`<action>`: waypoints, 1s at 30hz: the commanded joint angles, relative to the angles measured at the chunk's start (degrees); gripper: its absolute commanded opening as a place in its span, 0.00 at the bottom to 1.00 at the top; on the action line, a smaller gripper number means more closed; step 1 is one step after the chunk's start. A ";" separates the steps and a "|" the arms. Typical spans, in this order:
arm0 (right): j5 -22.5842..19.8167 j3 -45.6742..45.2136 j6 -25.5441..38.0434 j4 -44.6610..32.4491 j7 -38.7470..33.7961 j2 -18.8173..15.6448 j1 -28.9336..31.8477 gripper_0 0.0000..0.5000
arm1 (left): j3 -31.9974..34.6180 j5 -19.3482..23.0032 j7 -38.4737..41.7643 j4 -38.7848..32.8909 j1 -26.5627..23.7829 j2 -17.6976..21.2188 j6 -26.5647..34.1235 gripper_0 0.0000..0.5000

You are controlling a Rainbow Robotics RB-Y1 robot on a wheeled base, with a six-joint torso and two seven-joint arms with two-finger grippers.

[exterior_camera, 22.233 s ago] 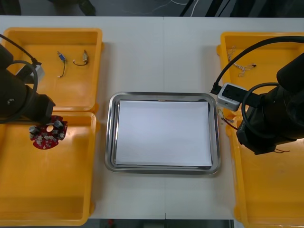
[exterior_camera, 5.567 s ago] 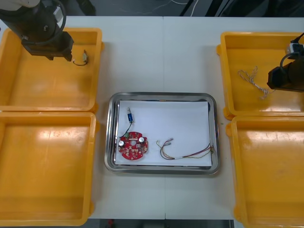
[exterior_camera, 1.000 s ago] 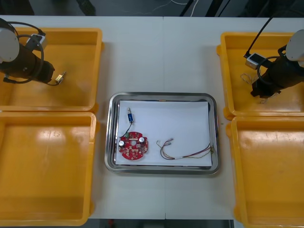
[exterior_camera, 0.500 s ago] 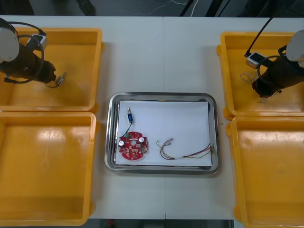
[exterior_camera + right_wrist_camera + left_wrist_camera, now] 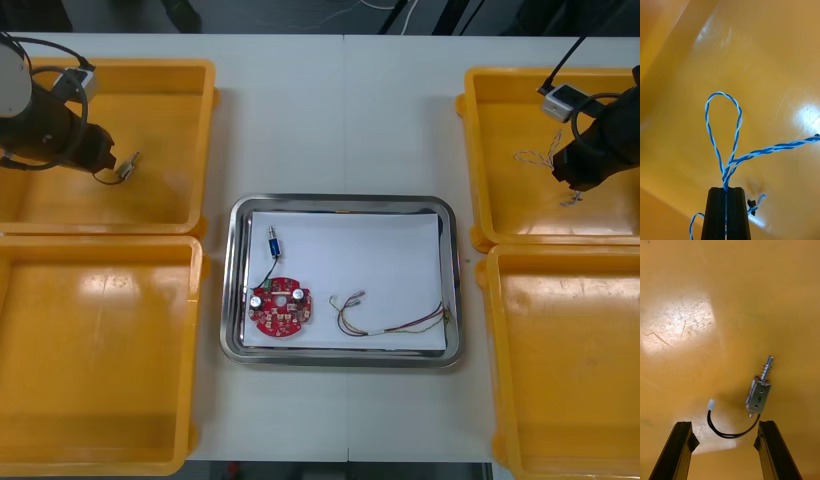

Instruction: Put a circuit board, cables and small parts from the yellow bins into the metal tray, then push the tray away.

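Note:
In the far left yellow bin [image 5: 160, 200], my left gripper [image 5: 104, 160] is open just beside a small metal part [image 5: 127, 169] with a black cable. In the left wrist view that part [image 5: 760, 392] lies on the bin floor between my spread fingers [image 5: 680, 450], untouched. Over the far right yellow bin [image 5: 520, 215], my right gripper [image 5: 571, 184] is shut on the twisted blue and white cable [image 5: 537, 157]. Its loop [image 5: 723, 127] rises from the pinched fingers [image 5: 717, 213]. The metal tray [image 5: 342, 203] holds a red circuit board [image 5: 281, 310], a small metal part [image 5: 272, 243] and a red and yellow cable [image 5: 390, 320].
Two more yellow bins sit near me, one at the left [image 5: 100, 350] and one at the right [image 5: 570, 370], both bare inside. White table [image 5: 340, 120] stretches beyond the tray between the far bins.
My left gripper opened and let the small metal part drop onto the bin floor. My right gripper shut on the blue and white cable and moved right with it.

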 commanded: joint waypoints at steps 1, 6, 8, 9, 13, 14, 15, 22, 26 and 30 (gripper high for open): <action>0.82 -5.14 6.77 -6.63 1.69 0.67 0.40 0.00 | 1.82 0.53 -1.11 -5.62 -0.01 2.76 3.86 1.00; 1.43 -8.30 16.17 -12.70 0.99 0.67 0.40 0.00 | 1.38 0.61 -1.11 -7.73 -0.72 2.67 7.11 1.00; 1.78 -8.48 16.22 -14.45 0.72 0.49 0.48 0.00 | 0.50 0.88 -1.11 -7.73 -1.24 2.58 7.72 1.00; 2.05 -8.48 16.22 -15.77 0.37 0.32 0.48 0.00 | -0.47 0.88 -1.11 -7.73 -1.59 2.49 7.72 1.00; 2.40 -8.21 16.22 -18.94 -0.07 0.14 0.40 0.00 | -2.58 0.79 -0.85 -7.64 -2.21 2.23 7.20 1.00; 2.49 -7.86 16.22 -19.90 -0.24 0.05 0.48 0.00 | -2.76 0.88 -0.76 -7.73 -2.21 2.14 7.02 1.00; 2.49 -7.60 16.22 -21.13 -0.33 0.05 0.40 0.00 | -2.93 0.88 -0.76 -7.73 -2.21 1.88 6.67 1.00; -1.64 -6.37 16.22 -27.46 -0.42 0.23 2.15 0.00 | -4.78 0.88 -1.02 -6.41 -2.39 0.82 3.59 1.00; -5.95 -5.49 16.22 -29.04 -0.59 -0.04 2.86 0.00 | -5.39 0.97 -1.64 -4.30 -3.00 0.21 1.66 1.00; -11.14 -2.59 16.22 -31.50 -0.59 -1.27 3.65 0.00 | -5.39 0.26 -2.78 -1.93 -4.06 -1.29 0.52 1.00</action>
